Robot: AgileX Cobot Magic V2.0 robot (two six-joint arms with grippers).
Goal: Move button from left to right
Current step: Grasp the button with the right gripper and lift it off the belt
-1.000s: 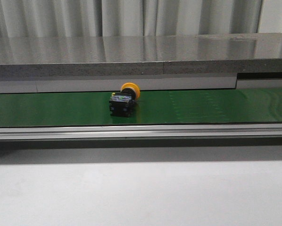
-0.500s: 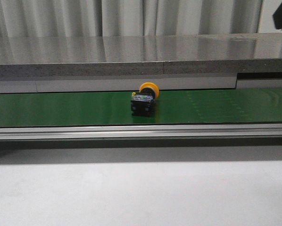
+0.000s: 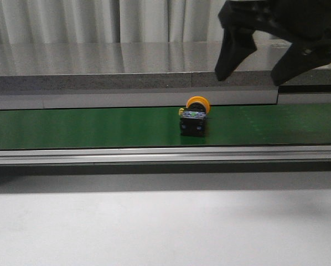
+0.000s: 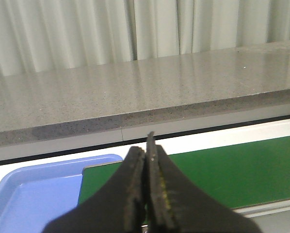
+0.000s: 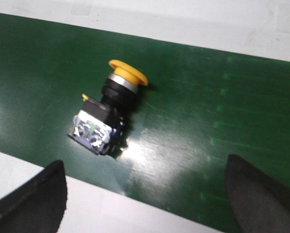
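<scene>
You see the right pincer point(image 3: 261, 62) at the upper right of the front view, its two dark fingers point(image 3: 232, 47) spread wide apart, holding and touching nothing. The button point(image 3: 194, 117) lies on its side on the green belt point(image 3: 71, 126), right of frame centre, below the pincer. The left pincer point(image 4: 146, 194) has its fingers pressed together, empty, near a blue tray point(image 4: 33, 189).

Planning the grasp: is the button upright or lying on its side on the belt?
On its side. The button lies on the green belt, yellow cap pointing sideways and contact block at the other end.
</scene>
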